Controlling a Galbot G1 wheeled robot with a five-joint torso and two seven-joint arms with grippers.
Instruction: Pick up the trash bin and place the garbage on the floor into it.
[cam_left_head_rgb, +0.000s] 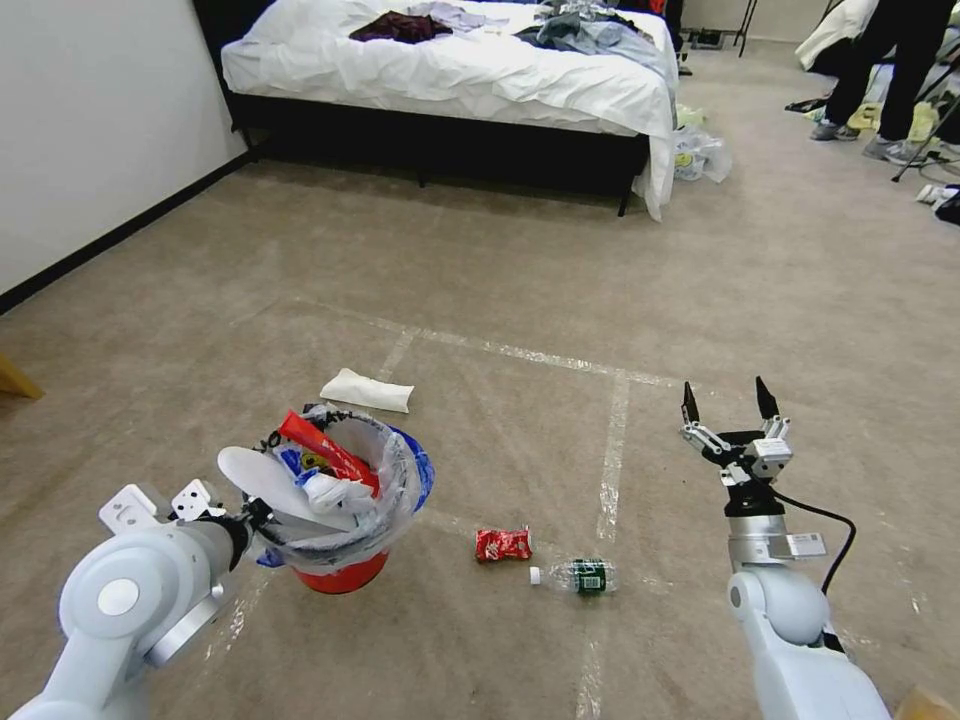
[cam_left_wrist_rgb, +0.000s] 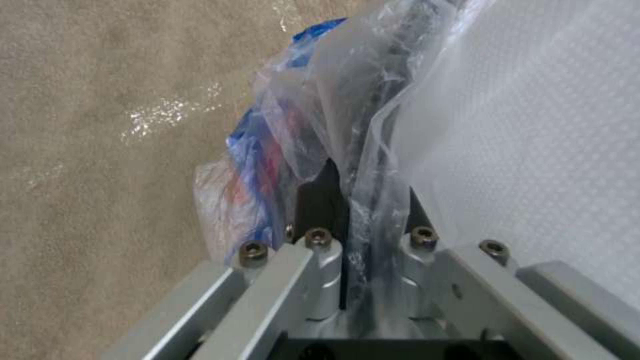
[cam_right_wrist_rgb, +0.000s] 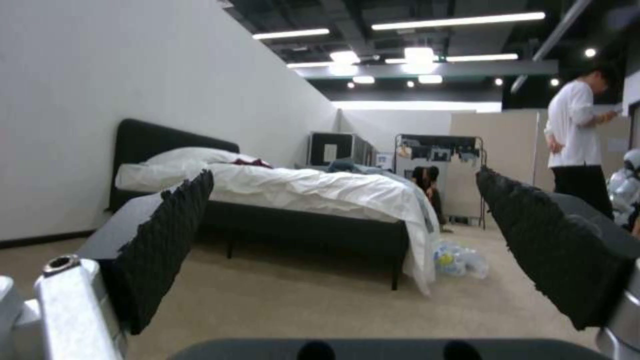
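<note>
The red trash bin stands at the lower left of the head view, lined with a clear, blue-handled bag. A white slipper, a red wrapper and crumpled paper lie in it. My left gripper is shut on its near rim. In the left wrist view my left gripper pinches the bag between its fingers. On the floor lie a white slipper, a red wrapper and a small bottle. To the right of them my right gripper is raised and open.
A bed with clothes on white bedding stands at the back, a clear bag by its corner. A white wall runs along the left. A person stands at the far right. Tape lines cross the carpet.
</note>
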